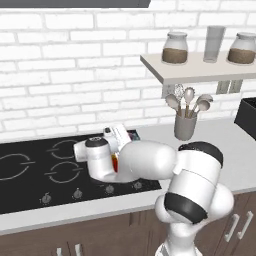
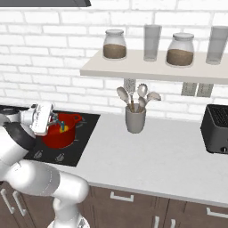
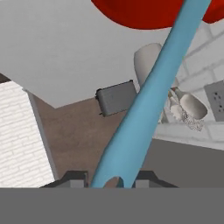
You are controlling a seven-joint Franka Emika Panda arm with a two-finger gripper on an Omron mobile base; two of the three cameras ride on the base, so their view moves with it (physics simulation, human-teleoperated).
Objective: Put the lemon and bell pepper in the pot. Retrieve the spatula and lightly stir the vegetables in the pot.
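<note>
The gripper [image 3: 114, 183] is clamped on the handle of the light-blue spatula [image 3: 144, 113], whose shaft runs up from between the finger tips toward the red pot [image 2: 60, 130] standing on the black cooktop [image 1: 30, 170] at the left of the counter. In the right base view a speck of yellow shows inside the pot, probably the lemon [image 2: 63, 128]; the bell pepper cannot be told from the red wall. The step in hand looks like the stirring: it wants small, slow circles with the blade low in the pot, clear of the rim so the pot does not slide or tip. Counted: one pot, one spatula, one grey utensil holder [image 2: 135, 119] with about four grey utensils, two brown-filled jars [image 2: 115, 44] on the shelf, and one dark toaster [image 2: 217, 128] at the far right.
</note>
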